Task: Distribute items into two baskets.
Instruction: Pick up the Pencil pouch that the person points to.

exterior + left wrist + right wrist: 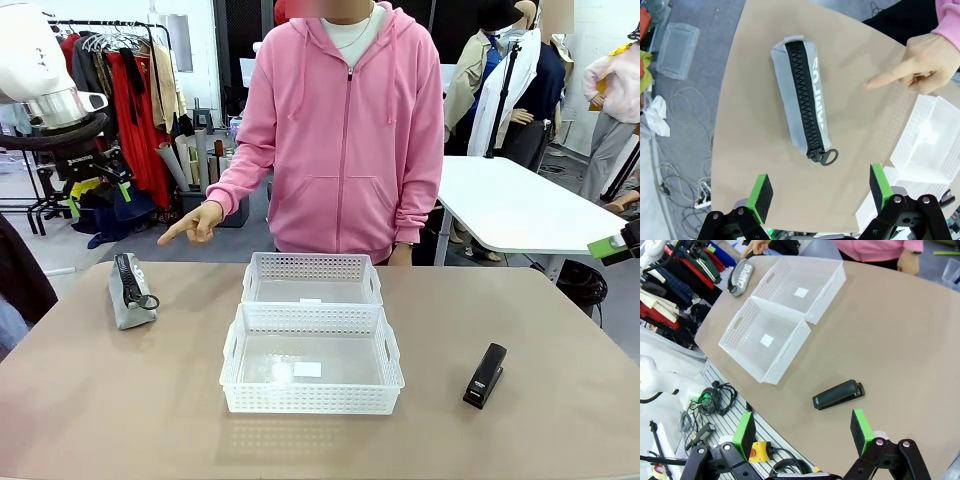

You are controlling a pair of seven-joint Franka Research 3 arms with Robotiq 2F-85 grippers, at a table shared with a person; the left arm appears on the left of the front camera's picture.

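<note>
A grey zip pouch (802, 100) with white "CAMPUS" lettering lies on the table's left side (131, 292). My left gripper (820, 192) hovers above it, open and empty. A person's hand (195, 225) points a finger toward the pouch. Two white lattice baskets stand empty, end to end, in the middle: the near basket (310, 397) and the far basket (312, 267). A small black stapler (485, 375) lies to the right of them. My right gripper (803, 432) hangs high to the right of the stapler (838, 394), open with nothing between its fingers.
The person in a pink hoodie (350, 130) stands at the far edge of the tan table (150, 400). A second white table (510, 205) stands behind on the right. Cables and a clear bin (675, 50) lie on the floor off the table's left edge.
</note>
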